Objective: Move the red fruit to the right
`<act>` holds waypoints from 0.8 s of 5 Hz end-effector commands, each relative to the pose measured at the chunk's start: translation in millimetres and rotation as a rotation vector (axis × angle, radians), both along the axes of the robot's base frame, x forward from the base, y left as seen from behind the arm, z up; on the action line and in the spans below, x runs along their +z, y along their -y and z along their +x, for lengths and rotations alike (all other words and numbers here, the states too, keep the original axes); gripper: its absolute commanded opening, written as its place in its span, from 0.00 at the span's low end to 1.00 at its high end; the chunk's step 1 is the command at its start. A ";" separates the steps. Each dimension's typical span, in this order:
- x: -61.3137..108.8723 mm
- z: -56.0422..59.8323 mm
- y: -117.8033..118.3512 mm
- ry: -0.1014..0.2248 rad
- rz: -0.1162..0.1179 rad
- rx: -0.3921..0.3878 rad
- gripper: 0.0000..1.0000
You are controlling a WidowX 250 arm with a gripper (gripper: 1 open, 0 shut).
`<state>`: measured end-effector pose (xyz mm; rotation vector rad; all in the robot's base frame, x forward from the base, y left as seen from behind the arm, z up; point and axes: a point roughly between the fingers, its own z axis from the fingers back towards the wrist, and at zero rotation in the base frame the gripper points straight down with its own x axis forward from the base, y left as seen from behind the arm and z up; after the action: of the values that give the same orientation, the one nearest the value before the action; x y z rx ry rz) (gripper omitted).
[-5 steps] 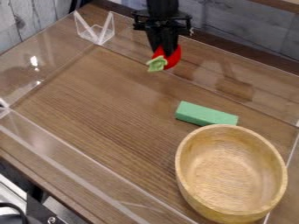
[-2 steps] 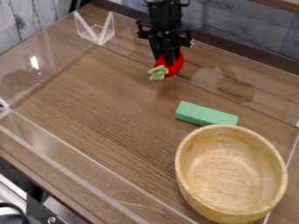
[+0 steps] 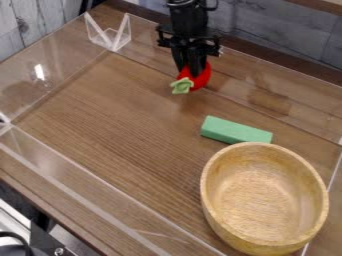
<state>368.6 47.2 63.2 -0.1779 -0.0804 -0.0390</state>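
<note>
The red fruit (image 3: 194, 78) is a small glossy red toy with a light-green leafy cap pointing down-left. It hangs low over the far middle of the wooden table. My black gripper (image 3: 193, 68) comes down from above and is shut on the fruit's upper part. The fruit's underside looks close to the tabletop; whether it touches is unclear.
A flat green rectangular block (image 3: 235, 130) lies right of centre. A large wooden bowl (image 3: 263, 196) sits at the near right. Clear plastic walls (image 3: 54, 60) ring the table, with a clear stand (image 3: 107, 32) at the far left.
The gripper has moved down and slightly right with the fruit over the last second; since the last earlier frame it has barely shifted.
</note>
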 end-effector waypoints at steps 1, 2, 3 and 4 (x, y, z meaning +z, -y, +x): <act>40.7 -8.0 2.9 0.102 -0.001 0.030 0.00; 53.4 -27.1 9.1 0.127 -0.019 0.052 0.00; 65.4 -52.9 24.1 0.133 -0.037 -0.028 0.00; 66.9 -78.4 40.8 0.124 -0.046 -0.103 0.00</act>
<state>286.6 3.6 115.9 -0.2385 -0.1451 -0.1470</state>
